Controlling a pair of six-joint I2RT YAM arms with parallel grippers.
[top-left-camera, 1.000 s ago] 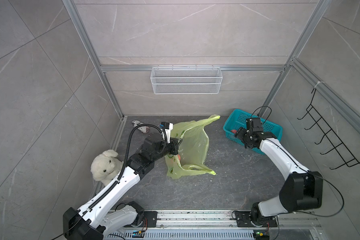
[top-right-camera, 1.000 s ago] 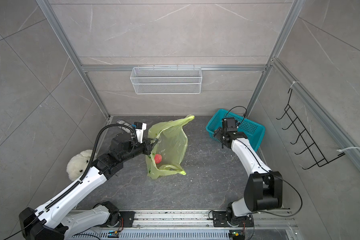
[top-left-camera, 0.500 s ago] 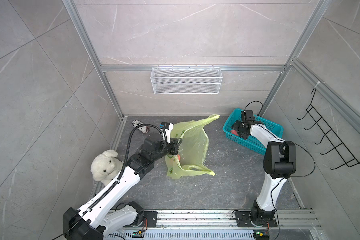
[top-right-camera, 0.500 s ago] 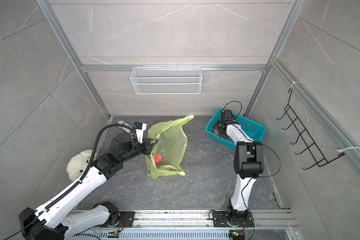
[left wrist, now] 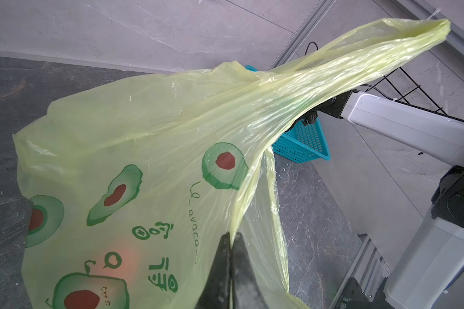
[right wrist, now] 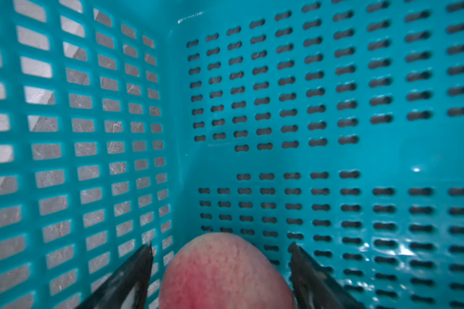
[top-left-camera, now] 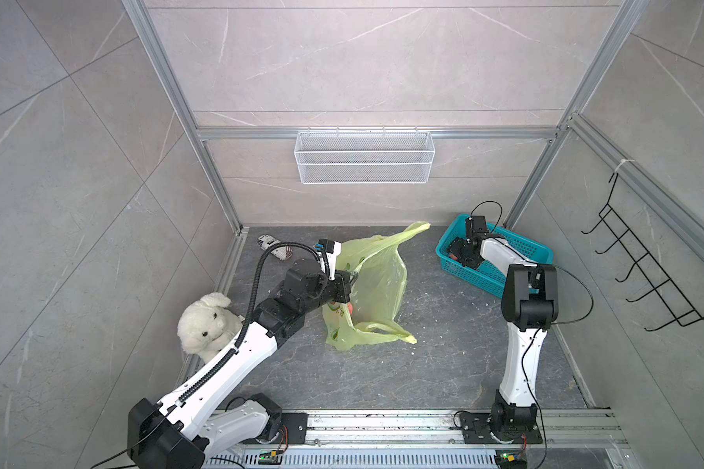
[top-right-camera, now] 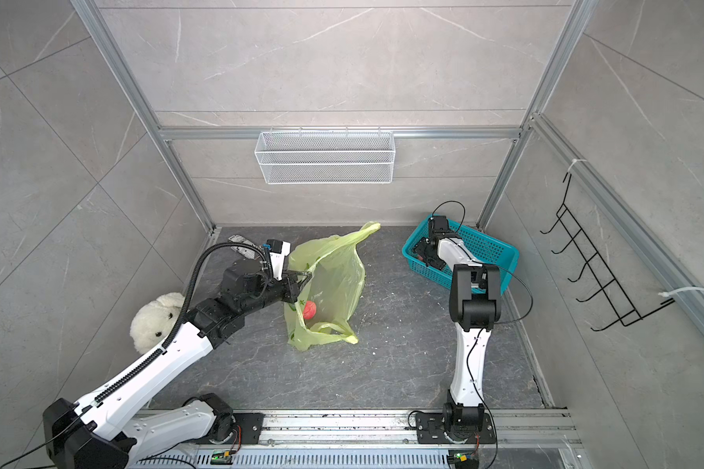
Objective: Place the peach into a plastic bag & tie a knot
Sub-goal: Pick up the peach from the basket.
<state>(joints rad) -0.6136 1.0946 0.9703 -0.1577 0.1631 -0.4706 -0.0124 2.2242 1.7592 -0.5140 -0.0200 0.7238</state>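
And the left gripper point(left wrist: 229, 238) is clamped on the rim of the plastic bag point(top-right-camera: 334, 276), one peach point(top-right-camera: 309, 310) inside, while the right gripper point(right wrist: 220, 246) hangs wide open around a second peach point(right wrist: 225, 273) in the teal basket point(right wrist: 332, 155), ungrasped, with no knot tied yet.

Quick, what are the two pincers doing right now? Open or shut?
Left pincer: shut on the edge of the plastic bag.
Right pincer: open around a peach in the teal basket.

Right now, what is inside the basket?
A peach lies between the right end effector's open jaws. Its arm hides part of the basket floor in both top views.
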